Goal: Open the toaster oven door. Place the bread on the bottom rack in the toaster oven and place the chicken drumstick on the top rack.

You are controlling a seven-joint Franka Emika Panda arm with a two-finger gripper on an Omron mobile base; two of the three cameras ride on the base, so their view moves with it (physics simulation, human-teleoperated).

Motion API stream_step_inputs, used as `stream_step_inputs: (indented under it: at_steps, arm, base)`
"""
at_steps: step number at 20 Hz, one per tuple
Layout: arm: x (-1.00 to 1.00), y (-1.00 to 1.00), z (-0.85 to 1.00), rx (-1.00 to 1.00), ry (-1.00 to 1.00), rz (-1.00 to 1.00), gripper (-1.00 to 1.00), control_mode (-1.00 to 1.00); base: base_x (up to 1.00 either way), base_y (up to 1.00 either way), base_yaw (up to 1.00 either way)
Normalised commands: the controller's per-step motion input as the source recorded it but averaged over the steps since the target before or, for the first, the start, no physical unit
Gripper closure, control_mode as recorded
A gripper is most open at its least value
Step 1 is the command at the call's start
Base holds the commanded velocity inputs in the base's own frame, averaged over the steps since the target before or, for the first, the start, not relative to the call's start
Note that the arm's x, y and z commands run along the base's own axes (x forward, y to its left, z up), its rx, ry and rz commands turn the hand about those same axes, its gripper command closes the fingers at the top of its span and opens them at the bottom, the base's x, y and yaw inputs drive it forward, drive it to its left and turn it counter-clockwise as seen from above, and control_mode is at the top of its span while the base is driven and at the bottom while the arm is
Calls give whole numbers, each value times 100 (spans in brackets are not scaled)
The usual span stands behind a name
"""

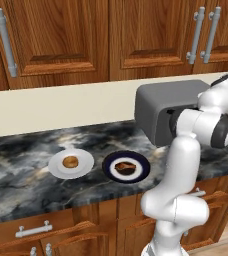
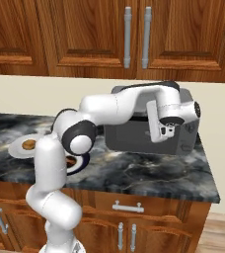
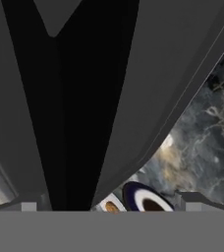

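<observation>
The white two-finger gripper [image 2: 167, 132] is seen at centre right against the boxy grey toaster oven [image 2: 134, 136]; its opening cannot be told. The small round golden-tan bread [image 1: 70, 162] is seen on a white plate [image 1: 84, 167], lower left.

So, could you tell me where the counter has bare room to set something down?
Bare marble lies left of the white plate holding the bread, and in front of the toaster oven toward the counter's right end. It is crowded where the white plate, the dark plate with the chicken drumstick and the arm meet.
</observation>
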Motion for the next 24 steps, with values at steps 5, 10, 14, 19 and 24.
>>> stream_step_inputs:
  at_steps: [5,10,14,19,24]
  arm:
    - [-8,18,-93,-4,11,-14,-100,-100]
    - [-10,19,-94,-8,27,-17,-100,-100]
    - [-20,25,-94,-10,28,-16,-100,-100]
    - [-27,25,-94,-8,22,-17,-100,-100]
    - [-31,24,-94,-4,16,-16,-100,-100]
  base:
    - [0,0,0]
    - [0,0,0]
    - [0,0,0]
    - [0,0,0]
    - [0,0,0]
